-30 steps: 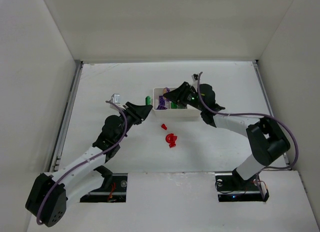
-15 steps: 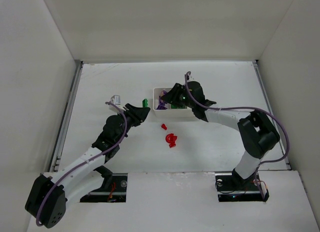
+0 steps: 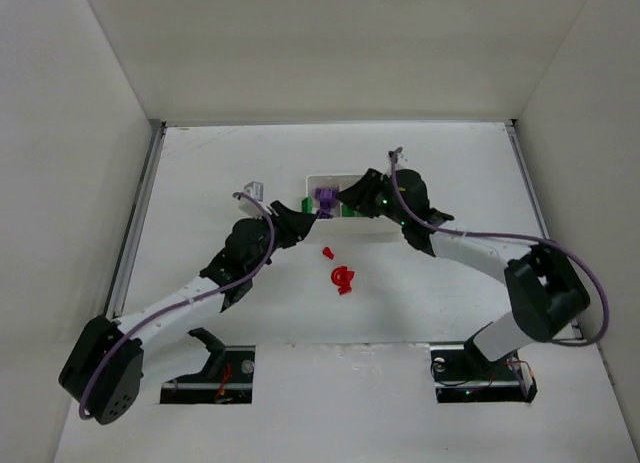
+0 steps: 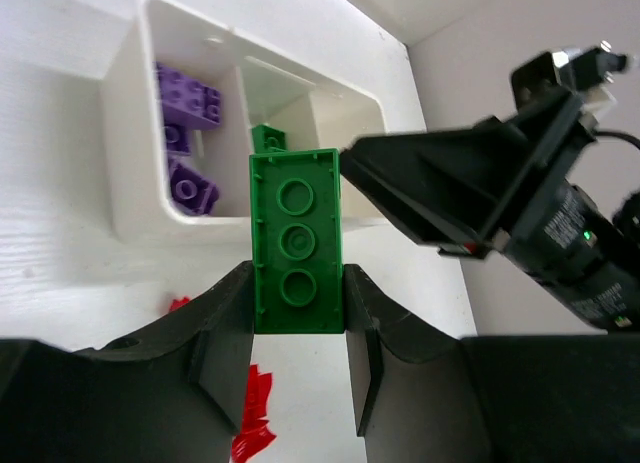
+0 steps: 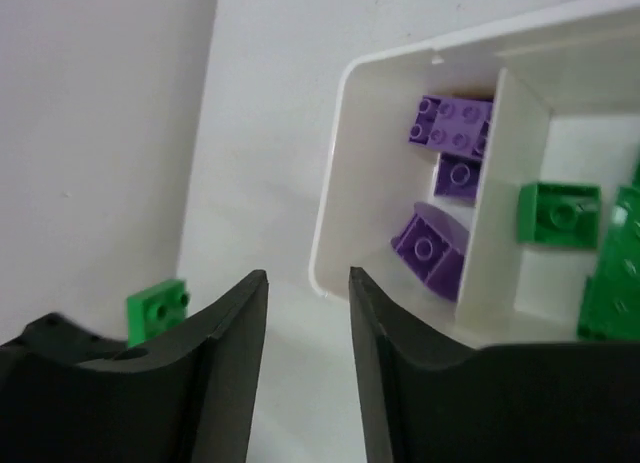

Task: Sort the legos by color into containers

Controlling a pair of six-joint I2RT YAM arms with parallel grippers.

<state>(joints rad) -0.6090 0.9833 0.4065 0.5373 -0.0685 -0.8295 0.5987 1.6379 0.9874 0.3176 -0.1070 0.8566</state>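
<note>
Left wrist view: the left gripper (image 4: pixel 297 303) pinches a green brick (image 4: pixel 296 238) at frame centre, aimed at the middle compartment (image 4: pixel 275 98) of the tray (image 4: pixel 125 183), where green belongs; the right gripper (image 5: pixel 303 283) hovers parted, empty.

Left arm (image 3: pixel 180 303) stretched forward and inward, forearm low over the surface. Left end effector (image 4: pixel 297 283) clamped on a green brick (image 4: pixel 296 223), held lengthwise. Right arm (image 3: pixel 480 248) bent, reaching leftward. Right end effector (image 5: pixel 306 288) fingers parted, nothing between. Tips near each other, not touching.
</note>
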